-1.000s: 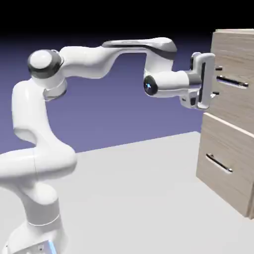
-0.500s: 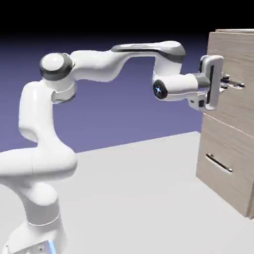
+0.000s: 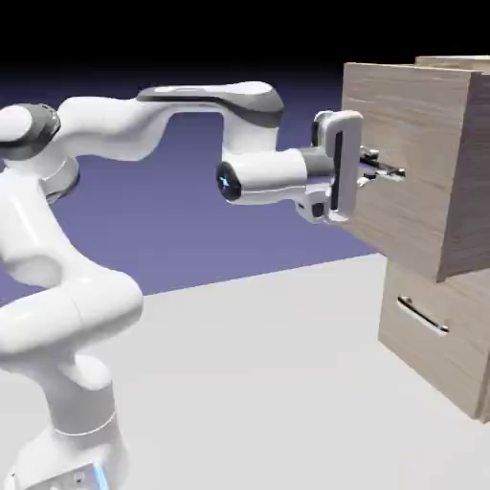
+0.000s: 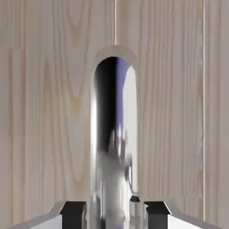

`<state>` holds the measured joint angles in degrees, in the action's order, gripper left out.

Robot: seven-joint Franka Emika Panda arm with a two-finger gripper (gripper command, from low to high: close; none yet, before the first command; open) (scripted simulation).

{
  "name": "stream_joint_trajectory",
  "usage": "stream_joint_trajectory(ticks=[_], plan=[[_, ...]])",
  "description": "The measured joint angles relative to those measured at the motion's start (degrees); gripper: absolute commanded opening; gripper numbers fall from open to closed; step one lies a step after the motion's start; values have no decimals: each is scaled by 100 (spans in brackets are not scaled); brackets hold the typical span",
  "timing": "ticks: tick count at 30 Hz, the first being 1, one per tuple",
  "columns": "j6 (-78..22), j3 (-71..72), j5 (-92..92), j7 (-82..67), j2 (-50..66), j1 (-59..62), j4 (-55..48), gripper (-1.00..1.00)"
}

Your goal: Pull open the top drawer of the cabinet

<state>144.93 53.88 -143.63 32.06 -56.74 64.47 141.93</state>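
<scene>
And here the top drawer juts out over the lower drawer, blocking any straight drop onto that front! Below the arm, though, there's open air right down to the pale floor.

The side-on exterior view spans arm and cabinet; the hand view faces one shared handle closely.
</scene>
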Motion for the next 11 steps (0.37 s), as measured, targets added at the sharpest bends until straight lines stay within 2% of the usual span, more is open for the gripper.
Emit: stream_joint_trajectory(ticks=[7,8,11], plan=[[166,-1097,844,544,-1009,-1453,1301,-100],[192,-1167,919,592,-1087,-1553,1383,100],[272,-1301,1105,711,-1250,-1760,1538,100]])
